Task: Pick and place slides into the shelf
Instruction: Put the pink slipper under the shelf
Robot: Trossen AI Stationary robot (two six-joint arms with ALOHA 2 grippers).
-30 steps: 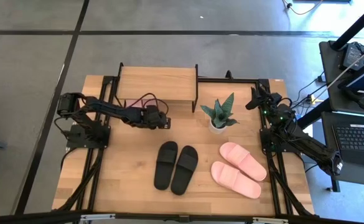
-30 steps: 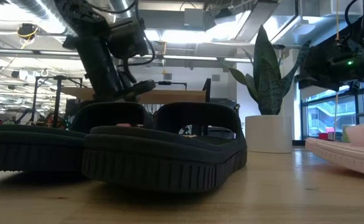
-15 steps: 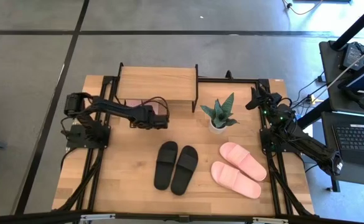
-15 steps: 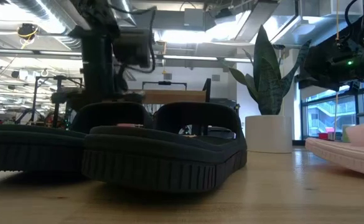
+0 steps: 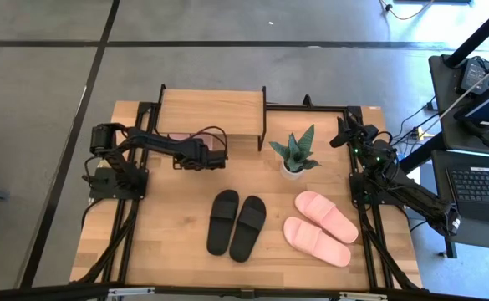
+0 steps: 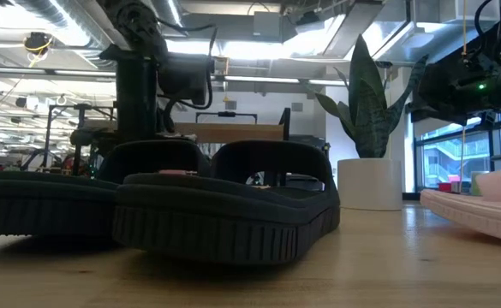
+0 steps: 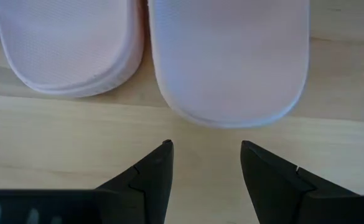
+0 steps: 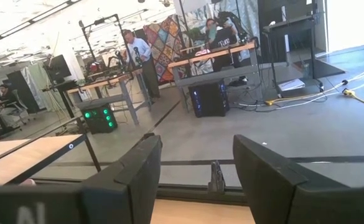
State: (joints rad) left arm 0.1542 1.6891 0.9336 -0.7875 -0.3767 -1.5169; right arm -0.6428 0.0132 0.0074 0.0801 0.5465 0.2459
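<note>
The shelf (image 5: 211, 112) stands at the table's far side. Two pink slides (image 7: 228, 62) (image 7: 70, 50) lie side by side on the table beneath it, their ends poking out at its front (image 5: 180, 138). My left gripper (image 7: 205, 147) hangs open just in front of those ends, pointing steeply down (image 5: 213, 157) and touching nothing. Two black slides (image 5: 236, 222) lie flat mid-table, and two more pink slides (image 5: 321, 227) lie to their right. My right gripper (image 8: 197, 142) waits open at the table's right edge (image 5: 348, 134), facing the room.
A potted plant (image 5: 294, 155) in a white pot stands right of the shelf, between it and the right arm. Bare wood lies between the shelf's front and the black slides (image 6: 224, 214). A black frame rail (image 5: 369, 242) runs along the table's right side.
My left gripper has tipped from a shallow slant to pointing steeply down in front of the shelf, staying open and almost in the same spot. The slides have kept still.
</note>
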